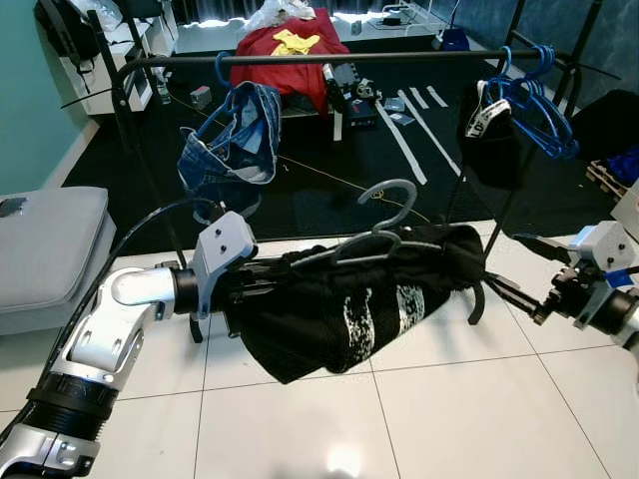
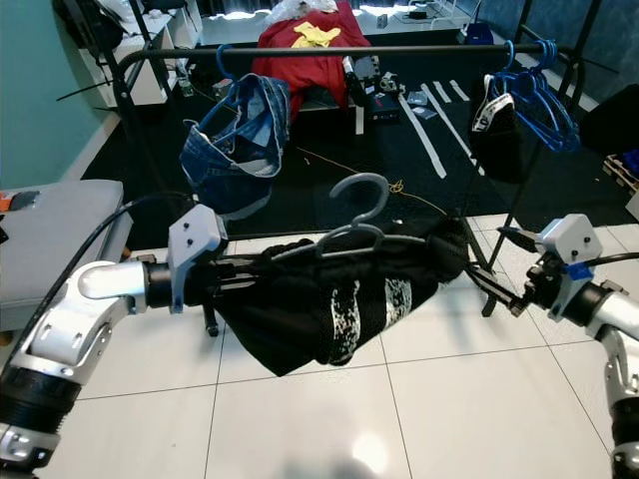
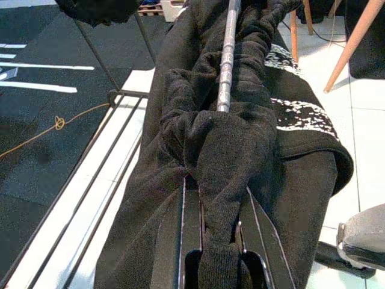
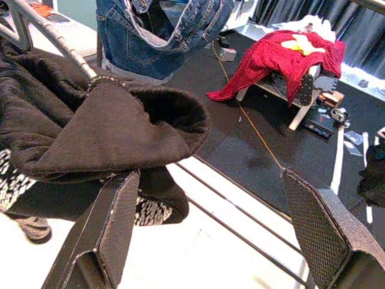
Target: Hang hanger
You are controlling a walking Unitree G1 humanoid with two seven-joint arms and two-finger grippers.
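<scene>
- No writing I can read anywhere.
- My left tool (image 1: 262,282) is clamped on the end of a grey metal hanger (image 1: 384,225), which carries a thick black knit sweater (image 1: 344,299) with a white speckled patch, held low before the black rack rail (image 1: 329,60).
- My right tool (image 4: 210,223) stands wide open, empty, beside the sweater's other end.
- Jeans (image 1: 235,140) and blue hangers (image 1: 534,100) hang on the rail.

Hanger (image 1: 384,228) with garment (image 1: 349,299) before rack (image 1: 329,62), between tools.
</scene>
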